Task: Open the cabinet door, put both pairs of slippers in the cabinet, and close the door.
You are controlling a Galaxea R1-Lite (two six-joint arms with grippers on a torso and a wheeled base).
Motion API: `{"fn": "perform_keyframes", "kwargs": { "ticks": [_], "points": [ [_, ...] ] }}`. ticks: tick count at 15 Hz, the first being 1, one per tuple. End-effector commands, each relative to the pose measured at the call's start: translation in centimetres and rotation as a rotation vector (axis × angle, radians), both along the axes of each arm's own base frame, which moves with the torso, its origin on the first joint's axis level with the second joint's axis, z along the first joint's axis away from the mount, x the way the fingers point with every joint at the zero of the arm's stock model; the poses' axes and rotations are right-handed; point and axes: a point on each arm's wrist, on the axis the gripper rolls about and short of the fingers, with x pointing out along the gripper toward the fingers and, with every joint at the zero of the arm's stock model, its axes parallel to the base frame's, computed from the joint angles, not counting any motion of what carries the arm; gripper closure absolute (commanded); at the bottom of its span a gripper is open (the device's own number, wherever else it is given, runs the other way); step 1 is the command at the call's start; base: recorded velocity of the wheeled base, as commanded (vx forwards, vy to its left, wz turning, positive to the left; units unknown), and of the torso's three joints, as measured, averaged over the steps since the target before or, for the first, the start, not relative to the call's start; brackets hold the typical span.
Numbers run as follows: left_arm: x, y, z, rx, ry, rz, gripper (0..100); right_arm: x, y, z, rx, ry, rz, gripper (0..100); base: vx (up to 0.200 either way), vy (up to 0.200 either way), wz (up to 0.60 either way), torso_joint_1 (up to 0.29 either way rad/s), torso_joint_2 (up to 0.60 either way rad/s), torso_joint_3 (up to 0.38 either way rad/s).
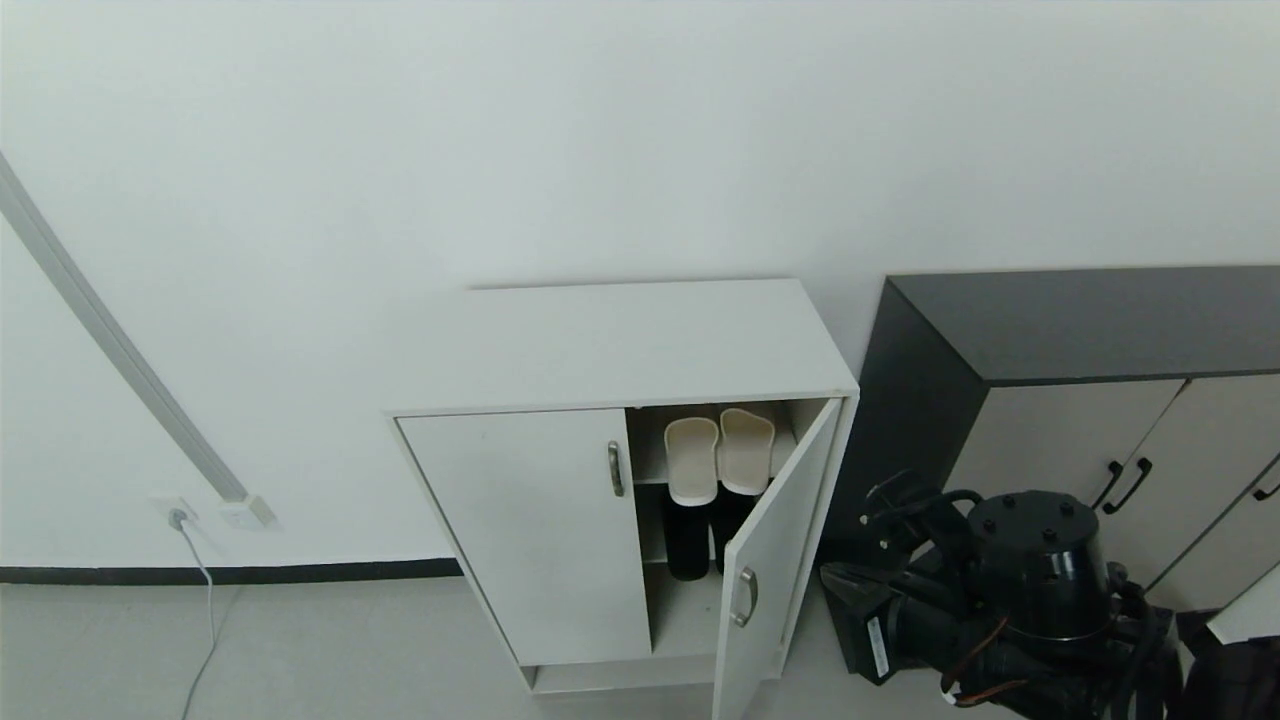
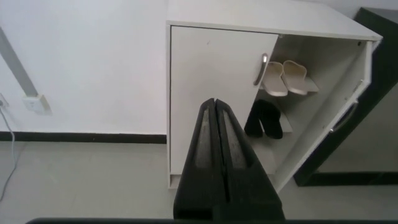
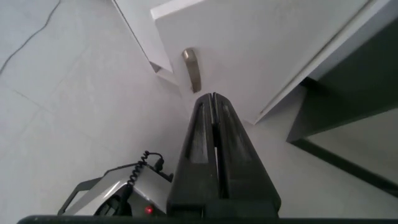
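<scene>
Floor [image 1: 330, 650]: pale grey and smooth, meeting the white wall [image 1: 500, 150] at a black skirting strip [image 1: 230, 573]
Wall fittings: a grey conduit [image 1: 100, 320] slants down the wall to a small box; beside it a socket [image 1: 178, 517] with a grey cable [image 1: 205, 620] hanging to the floor
Cabinet [image 1: 640, 345]: white, set against the wall; left door [image 1: 530, 530] shut, right door [image 1: 775, 560] standing open, each with a metal handle
Cream slippers [image 1: 718, 455]: side by side on the upper shelf, at its front edge
Black slippers [image 1: 690, 540]: side by side on the shelf below, under the cream pair
Dark cabinet [image 1: 1050, 320]: just beside the white one's right side; black top, pale doors shut, black handles
Left gripper [image 2: 214, 102]: jaws pressed together, holding nothing; out in front of the shut left door, apart from it
Right gripper [image 3: 212, 96]: jaws pressed together, empty; well above the floor, close to the open door's handle [image 3: 193, 70], not touching it
Writing: a white sticker [image 1: 876, 640] on the right arm, its print too small to read
</scene>
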Motion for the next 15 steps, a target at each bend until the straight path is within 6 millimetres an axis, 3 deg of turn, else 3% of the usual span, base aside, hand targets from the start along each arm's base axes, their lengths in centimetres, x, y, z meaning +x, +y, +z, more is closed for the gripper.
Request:
{"fn": "perform_keyframes", "kwargs": {
  "ticks": [1,9,15],
  "points": [
    [0.0,0.0,0.0,0.000,0.000,0.000,100,0.7,0.6,-0.8,-0.009,0.015,-0.001,100,0.000,0.000,0.00,0.000,0.00,0.000],
    [0.0,0.0,0.0,-0.002,0.000,0.002,100,3.8,3.2,-3.5,-0.004,0.039,-0.018,100,0.000,0.000,0.00,0.000,0.00,0.000],
    [0.0,0.0,0.0,-0.002,0.000,0.005,100,7.5,5.2,-5.1,0.010,0.021,-0.045,100,0.000,0.000,0.00,0.000,0.00,0.000]
  ]
}}
